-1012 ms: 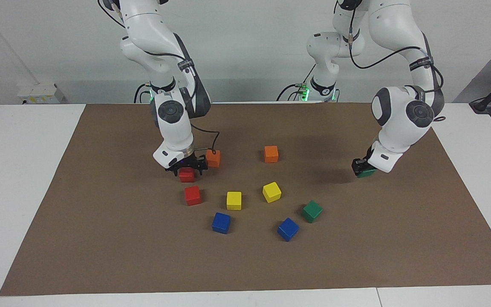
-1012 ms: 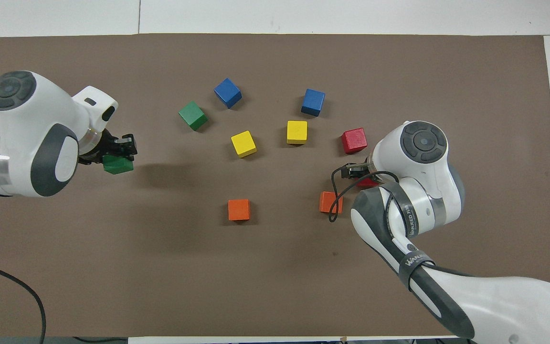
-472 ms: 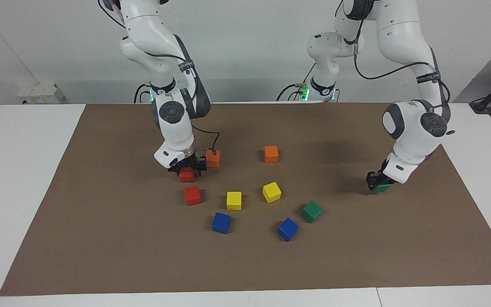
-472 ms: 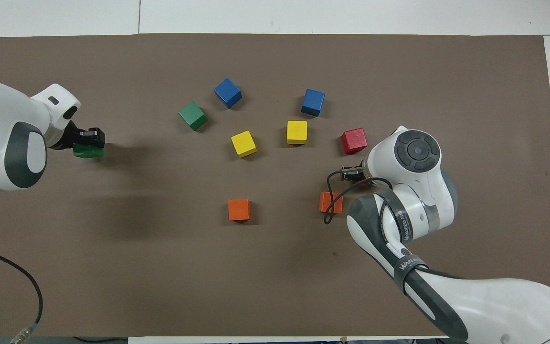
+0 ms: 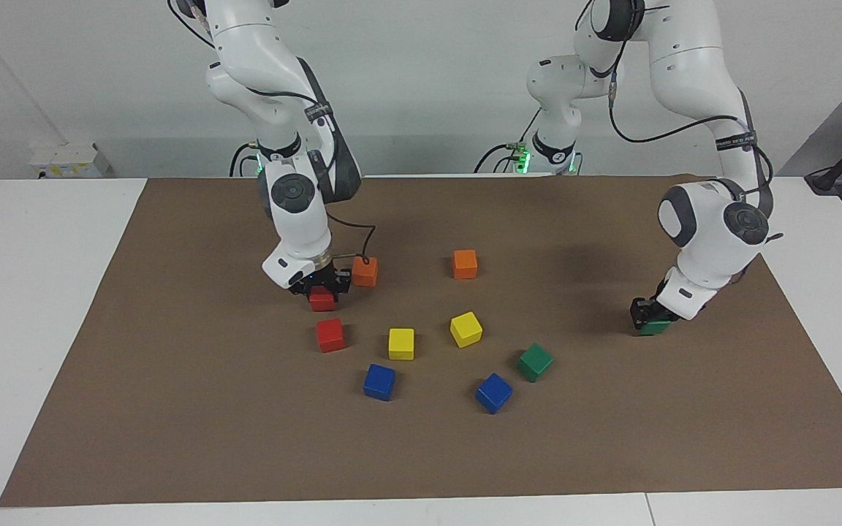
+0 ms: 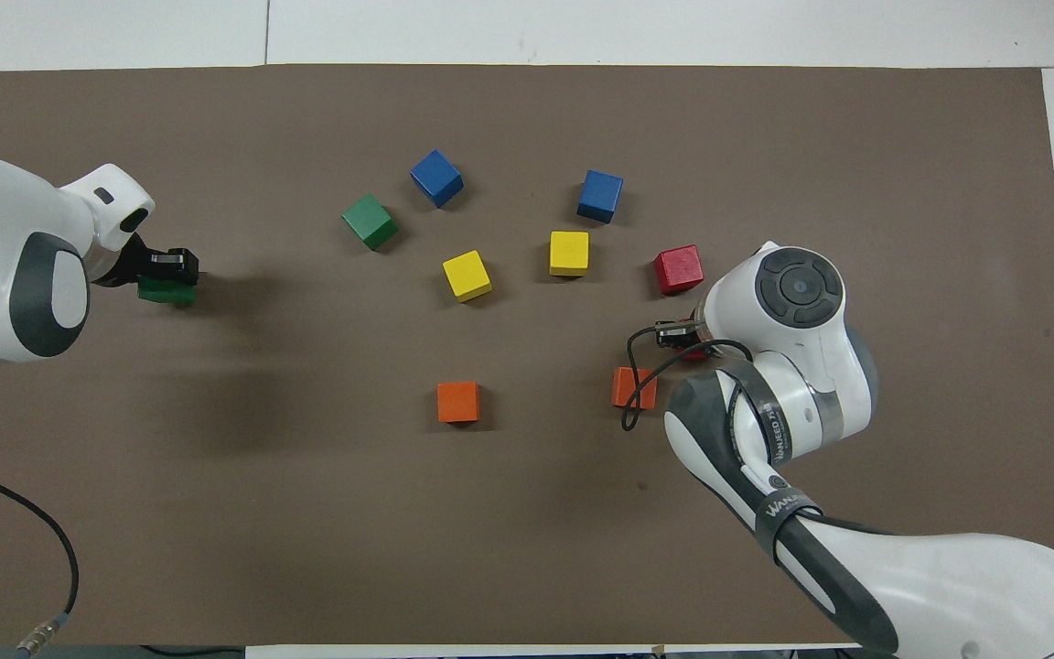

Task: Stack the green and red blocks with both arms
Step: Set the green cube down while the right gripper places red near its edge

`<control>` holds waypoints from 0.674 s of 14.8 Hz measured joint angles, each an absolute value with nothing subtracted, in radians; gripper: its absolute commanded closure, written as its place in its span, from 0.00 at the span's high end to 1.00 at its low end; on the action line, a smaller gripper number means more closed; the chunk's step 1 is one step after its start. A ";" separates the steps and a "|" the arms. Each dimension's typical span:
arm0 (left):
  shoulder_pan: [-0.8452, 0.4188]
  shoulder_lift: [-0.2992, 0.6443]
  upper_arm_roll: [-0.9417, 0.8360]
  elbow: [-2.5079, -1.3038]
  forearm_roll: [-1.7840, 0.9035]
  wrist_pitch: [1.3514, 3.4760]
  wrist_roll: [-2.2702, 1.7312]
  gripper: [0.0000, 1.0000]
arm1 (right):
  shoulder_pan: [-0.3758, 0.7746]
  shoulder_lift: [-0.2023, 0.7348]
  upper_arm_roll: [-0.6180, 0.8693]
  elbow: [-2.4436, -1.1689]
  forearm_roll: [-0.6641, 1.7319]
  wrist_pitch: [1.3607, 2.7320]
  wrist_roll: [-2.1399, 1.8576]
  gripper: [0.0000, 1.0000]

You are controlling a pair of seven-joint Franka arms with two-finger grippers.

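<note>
The right gripper [image 5: 321,290] is clamped on a red block [image 5: 322,299] low over the brown mat [image 5: 172,409], with an orange block [image 5: 365,272] just beside it and the second red block [image 5: 330,334] near. Yellow blocks [image 5: 401,343] and blue blocks [image 5: 379,382] crowd the middle beside the free green block [image 5: 535,361]. The left gripper [image 5: 647,318] grips a green block [image 5: 655,326] toward the left arm's end, where bare mat runs to the edge.

blocks [image 5: 330,334]: smooth, painted-looking, slight sheen | mat [image 5: 172,409]: brown, matt, paper-like | arms [image 5: 297,212]: glossy white plastic shells | worktop [image 5: 26,292]: smooth white
</note>
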State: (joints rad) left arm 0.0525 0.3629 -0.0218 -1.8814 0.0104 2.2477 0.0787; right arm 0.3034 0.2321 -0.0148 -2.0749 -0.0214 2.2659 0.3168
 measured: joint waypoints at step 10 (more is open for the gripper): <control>0.057 0.375 -0.024 -1.884 0.010 2.263 0.079 1.00 | -0.089 0.227 -0.031 -1.997 -0.022 2.263 -0.131 0.00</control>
